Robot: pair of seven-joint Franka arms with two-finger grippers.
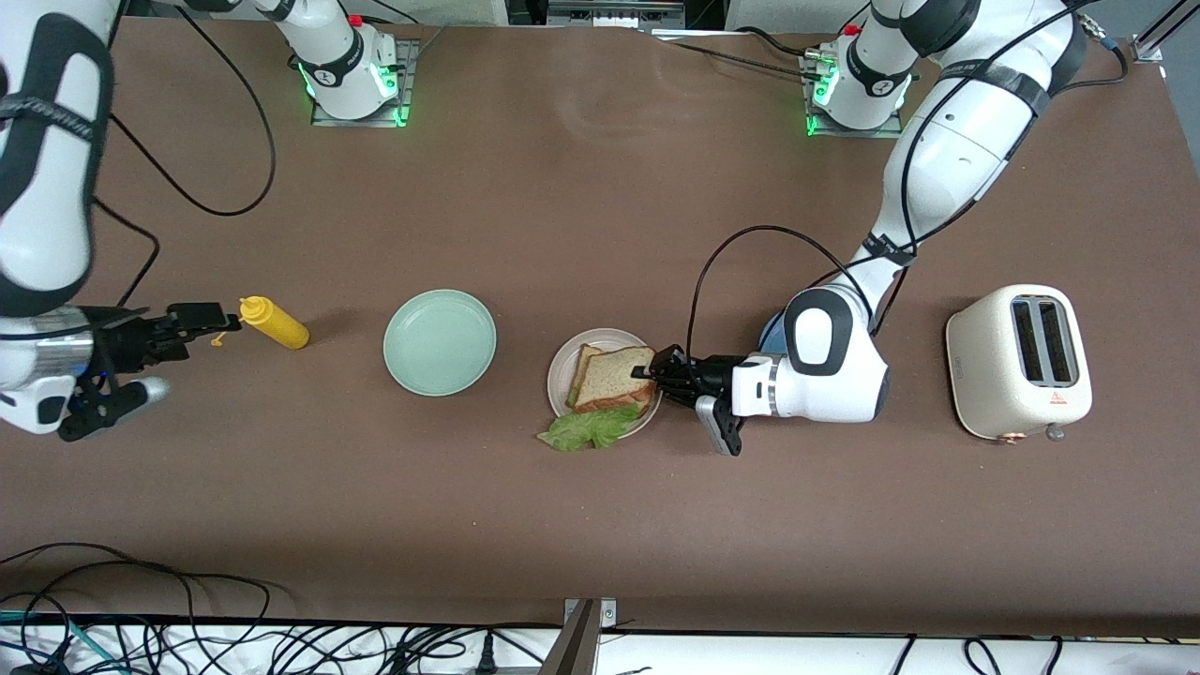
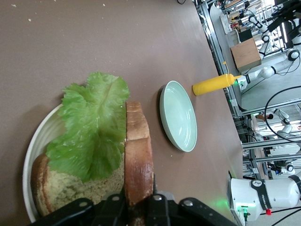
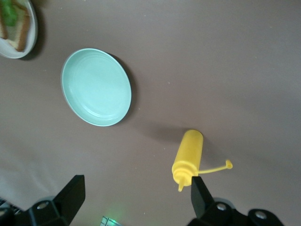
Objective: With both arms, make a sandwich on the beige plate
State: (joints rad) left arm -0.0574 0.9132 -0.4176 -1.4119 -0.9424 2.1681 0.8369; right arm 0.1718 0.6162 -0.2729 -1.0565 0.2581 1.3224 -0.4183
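Beige plate (image 1: 559, 375) sits mid-surface, right at the left gripper (image 1: 649, 372) tips. In it: bottom bread slice (image 2: 56, 188) flat, lettuce (image 1: 589, 429) on top of it and hanging over the rim toward the front camera, top slice (image 1: 614, 373) tilted up on its edge. In the left wrist view the top slice stands on edge between the left gripper's fingers (image 2: 113, 207), which are clamped on its crust edge.

Mint plate (image 1: 440, 341) is empty, beside the beige plate toward the right arm's end, between the two grippers.

Right gripper (image 1: 208, 323) moves over the surface at the right arm's end, fingers (image 3: 73, 190) wide apart, nothing between them. Yellow mustard bottle (image 1: 274, 322) stands upright just off its tips, nozzle up.

Toaster (image 1: 1019, 362) stands at the left arm's end, past the left wrist. A blue plate (image 1: 771, 330) edge shows under the left arm, mostly hidden.
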